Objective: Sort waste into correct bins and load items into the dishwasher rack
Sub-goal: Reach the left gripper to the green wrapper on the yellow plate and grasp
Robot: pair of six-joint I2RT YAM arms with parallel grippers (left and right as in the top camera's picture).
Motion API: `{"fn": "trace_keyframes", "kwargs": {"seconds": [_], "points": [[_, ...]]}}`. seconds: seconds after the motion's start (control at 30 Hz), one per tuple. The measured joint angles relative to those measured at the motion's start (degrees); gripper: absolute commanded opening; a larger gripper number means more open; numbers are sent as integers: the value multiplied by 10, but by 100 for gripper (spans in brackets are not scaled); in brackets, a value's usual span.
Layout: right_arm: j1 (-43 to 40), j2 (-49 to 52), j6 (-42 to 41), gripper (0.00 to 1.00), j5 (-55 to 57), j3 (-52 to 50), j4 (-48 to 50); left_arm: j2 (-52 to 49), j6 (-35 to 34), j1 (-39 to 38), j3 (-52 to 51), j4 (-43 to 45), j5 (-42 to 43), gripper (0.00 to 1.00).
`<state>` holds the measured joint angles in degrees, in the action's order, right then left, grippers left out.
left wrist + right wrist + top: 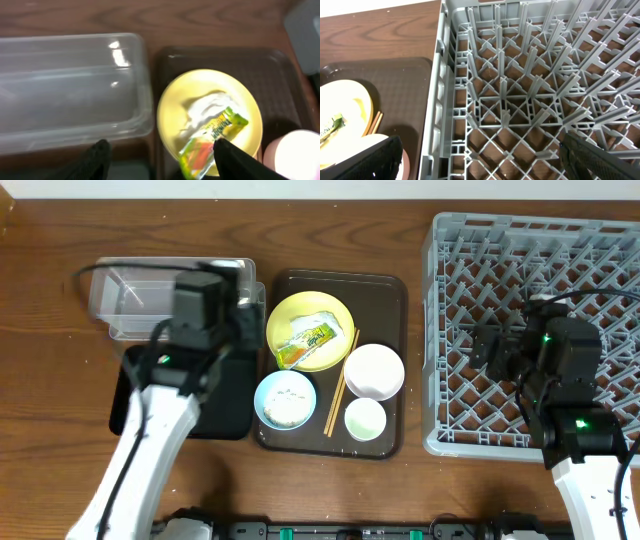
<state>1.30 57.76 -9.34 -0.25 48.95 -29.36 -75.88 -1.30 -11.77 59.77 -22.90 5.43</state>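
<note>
Overhead looks straight down, wrist views close, downward, all three sharing yellow plate [318, 308]

You're seeing a yellow plate [322, 315], a green-and-yellow wrapper [308, 340], a white bowl [374, 371] to its right, a light blue bowl [285, 398] nearer, a dark brown tray [385, 290], and a light-grey lattice rack [530, 240] on the right.

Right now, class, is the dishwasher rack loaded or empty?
Empty where visible: the dishwasher rack shows only bare pegs, though the right arm covers part overhead.

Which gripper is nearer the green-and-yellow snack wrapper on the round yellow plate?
Left. The left gripper hangs open close beside the green-and-yellow snack wrapper; the right gripper is over the light-grey plastic dishwasher rack, farther away.
</note>
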Motion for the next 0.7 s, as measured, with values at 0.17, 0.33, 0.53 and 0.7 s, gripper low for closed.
{"fn": "trace_keyframes", "kwargs": {"seconds": [0.17, 0.33, 0.53, 0.7], "points": [[0, 0, 0, 99, 0, 0, 0, -81, 27, -44, 0, 34, 6, 69], [0, 0, 0, 99, 0, 0, 0, -158, 33, -83, 0, 38, 6, 69], [0, 0, 0, 99, 0, 0, 0, -239, 38, -117, 0, 39, 7, 69], [0, 0, 0, 99, 0, 0, 0, -284, 42, -125, 0, 62, 5, 65]]}}
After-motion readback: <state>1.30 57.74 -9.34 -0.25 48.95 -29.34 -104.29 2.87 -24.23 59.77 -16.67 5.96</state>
